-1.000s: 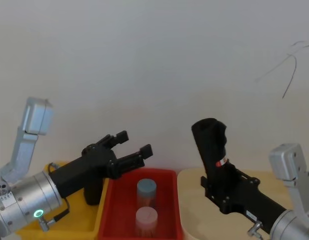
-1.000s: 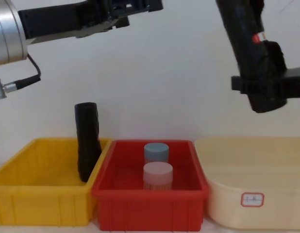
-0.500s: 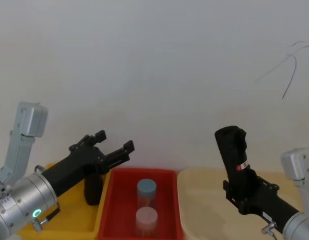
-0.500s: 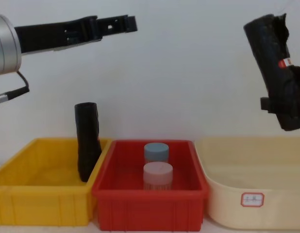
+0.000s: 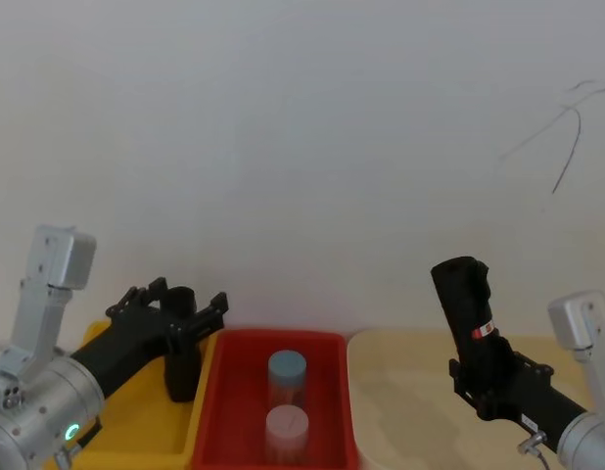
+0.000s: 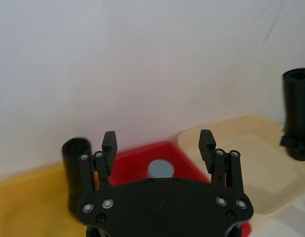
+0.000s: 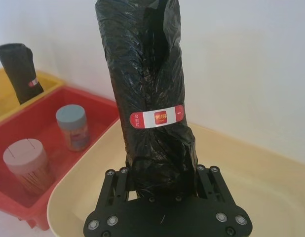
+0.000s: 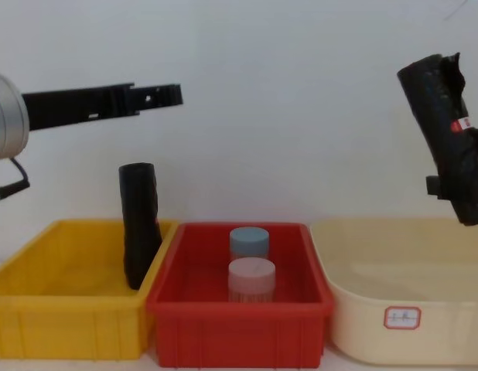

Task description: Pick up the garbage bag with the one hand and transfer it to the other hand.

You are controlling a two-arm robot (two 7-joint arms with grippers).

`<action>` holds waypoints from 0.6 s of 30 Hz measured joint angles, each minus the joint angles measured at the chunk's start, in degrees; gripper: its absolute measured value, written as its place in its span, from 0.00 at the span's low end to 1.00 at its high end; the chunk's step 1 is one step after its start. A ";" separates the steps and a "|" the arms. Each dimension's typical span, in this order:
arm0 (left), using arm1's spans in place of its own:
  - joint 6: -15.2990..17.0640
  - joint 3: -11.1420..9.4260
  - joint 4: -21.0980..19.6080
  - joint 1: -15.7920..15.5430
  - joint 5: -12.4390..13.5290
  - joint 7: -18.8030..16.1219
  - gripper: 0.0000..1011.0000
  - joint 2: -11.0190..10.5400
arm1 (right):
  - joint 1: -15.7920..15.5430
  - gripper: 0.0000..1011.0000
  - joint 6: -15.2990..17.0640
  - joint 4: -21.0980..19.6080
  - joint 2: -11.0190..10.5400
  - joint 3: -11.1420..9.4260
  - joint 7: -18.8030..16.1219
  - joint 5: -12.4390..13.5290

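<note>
**Mia:** What are the big things?

**Tom:** Three bins in a row. The red bin [image 8: 235,328] is in the middle. A big cream tub [image 8: 355,325] sits just right of it and a yellow bin [image 8: 61,325] sits just left of it.

**Mia:** Where are the hands?

**Tom:** The right hand [image 7: 161,173] is high up, right of the red bin. It pinches the bottom end of the garbage bag [image 8: 440,116], so the bag stands up, tipped a bit. I think the swap is done. If the bag slips, the tub should catch it. The left hand [image 6: 158,143] is high up, left of the red bin. Its fingers [image 6: 109,143] are spread wide and hold nothing.

**Mia:** And the small things?

**Tom:** Another black roll [image 8: 138,224] leans by the yellow bin's right wall, inside it. A blue-lidded jar [image 8: 248,241] and a pink jar [image 8: 250,278] stand inside the red bin.
</note>
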State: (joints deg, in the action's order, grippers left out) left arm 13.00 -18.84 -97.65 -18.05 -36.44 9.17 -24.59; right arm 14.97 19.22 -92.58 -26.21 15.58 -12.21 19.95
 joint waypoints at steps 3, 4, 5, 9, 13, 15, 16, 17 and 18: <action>0.31 -0.13 0.45 0.19 1.04 -1.35 0.99 0.13 | 0.57 0.56 0.10 0.81 0.04 0.24 -0.41 -0.41; 0.38 -0.17 0.53 0.22 1.25 -1.62 0.99 0.16 | 0.74 0.56 0.11 1.04 0.05 0.33 -0.53 -0.52; 0.51 -0.25 0.72 0.29 1.68 -2.11 0.99 0.22 | 0.99 0.56 0.12 1.38 0.06 0.46 -0.74 -0.73; 0.83 -0.41 1.17 0.44 2.63 -3.25 0.99 0.36 | 1.56 0.56 0.12 2.18 0.07 0.82 -1.17 -1.19; 1.08 -0.51 1.49 0.53 3.34 -4.07 0.99 0.45 | 2.01 0.64 0.11 2.76 0.09 1.10 -1.53 -1.52; 1.18 -0.57 1.63 0.57 3.63 -4.42 0.99 0.49 | 2.20 0.72 0.11 3.03 0.10 1.20 -1.72 -1.69; 1.20 -0.59 1.68 0.59 3.73 -4.53 0.99 0.51 | 2.26 0.73 0.10 3.10 0.11 1.24 -1.78 -1.73; 1.23 -0.61 1.73 0.60 3.83 -4.66 0.99 0.53 | 2.36 0.79 0.09 3.24 0.11 1.32 -1.88 -1.82; 1.28 -0.63 1.80 0.63 3.97 -4.83 0.99 0.56 | 2.41 0.81 0.09 3.30 0.12 1.34 -1.92 -1.87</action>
State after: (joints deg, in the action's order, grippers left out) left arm 14.27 -19.47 -95.85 -17.42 -32.47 4.35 -24.03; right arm 17.37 19.31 -89.28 -26.09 16.93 -14.13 18.07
